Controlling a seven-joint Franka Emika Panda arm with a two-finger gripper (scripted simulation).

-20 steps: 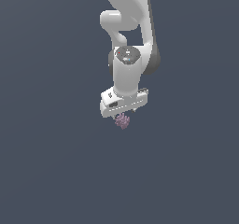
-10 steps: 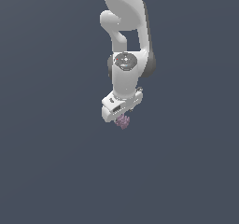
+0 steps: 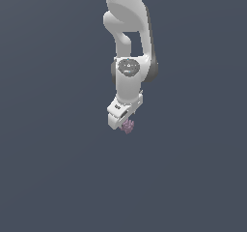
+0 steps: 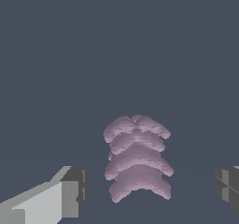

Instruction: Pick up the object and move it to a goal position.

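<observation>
Between the hand's (image 4: 148, 190) fingers sits the object (image 4: 137, 157).

The object (image 4: 137, 157) sits between the jaws, touching neither.

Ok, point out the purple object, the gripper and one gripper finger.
purple object (image 4: 137, 160): wrist view, on a middle ridge of the lump.
gripper (image 3: 122, 121): exterior view, on the lower end of the white gripper, beside the object.
finger (image 4: 70, 195): wrist view, on the light face near its dark tip.
</observation>
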